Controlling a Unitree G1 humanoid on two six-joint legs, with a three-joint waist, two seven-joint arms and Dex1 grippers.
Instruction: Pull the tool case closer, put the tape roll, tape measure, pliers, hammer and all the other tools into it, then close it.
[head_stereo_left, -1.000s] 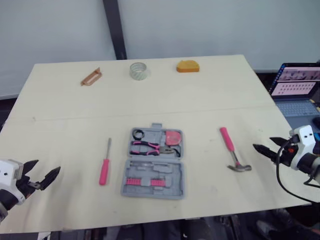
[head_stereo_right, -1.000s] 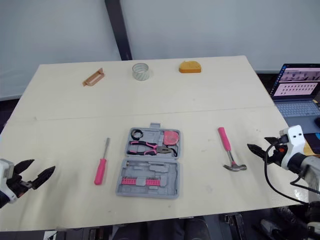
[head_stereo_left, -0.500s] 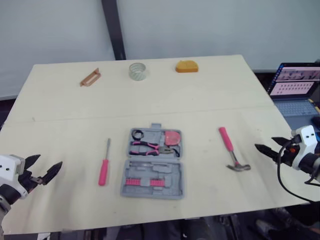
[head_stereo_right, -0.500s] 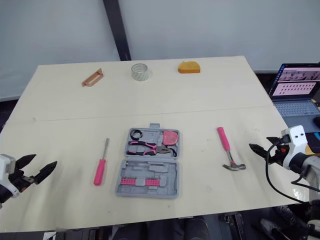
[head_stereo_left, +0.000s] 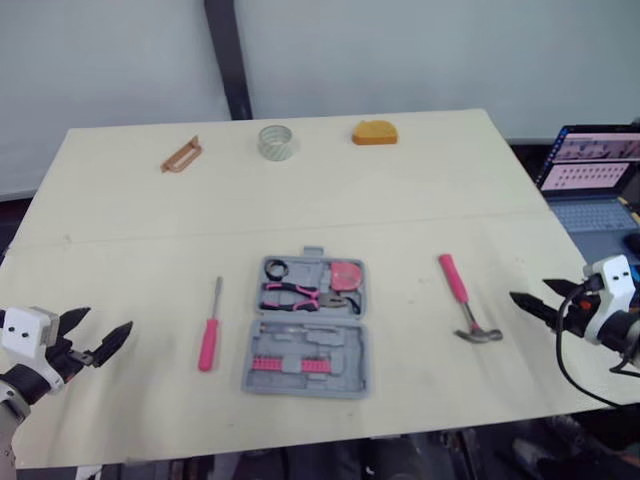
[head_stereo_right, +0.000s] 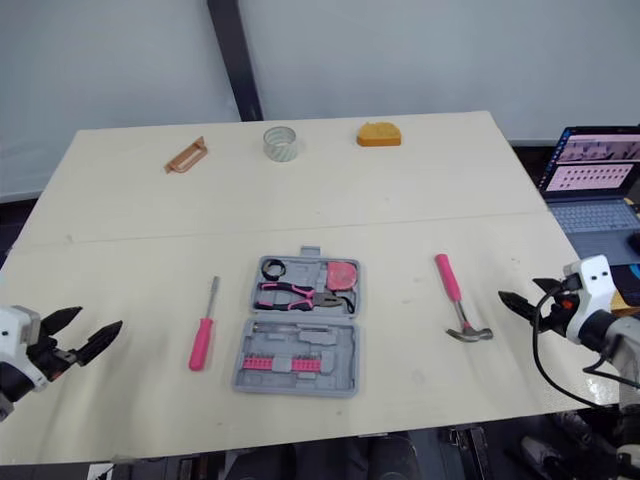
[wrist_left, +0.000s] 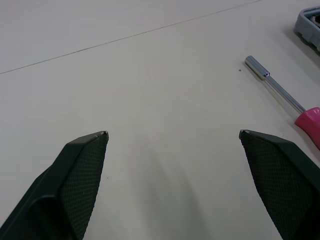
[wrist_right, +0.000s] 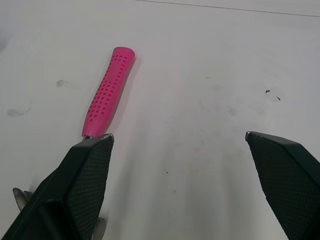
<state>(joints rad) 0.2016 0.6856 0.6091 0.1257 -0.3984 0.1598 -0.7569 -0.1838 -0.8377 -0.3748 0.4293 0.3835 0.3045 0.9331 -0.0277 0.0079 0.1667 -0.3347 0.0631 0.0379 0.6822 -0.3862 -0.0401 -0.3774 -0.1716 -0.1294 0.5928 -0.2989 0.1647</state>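
Two low grippers (head_stereo_left: 105, 322) (head_stereo_left: 528, 290), jaws wide apart

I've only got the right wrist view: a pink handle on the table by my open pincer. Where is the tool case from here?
Observer: The tool case lies open in the middle of the table, left of that hammer.
Operator: Anything in it?
Observer: Pink pliers sit in its far half.
Operator: And the left pincer?
Observer: The left pincer is open and empty, over the table's near left edge.
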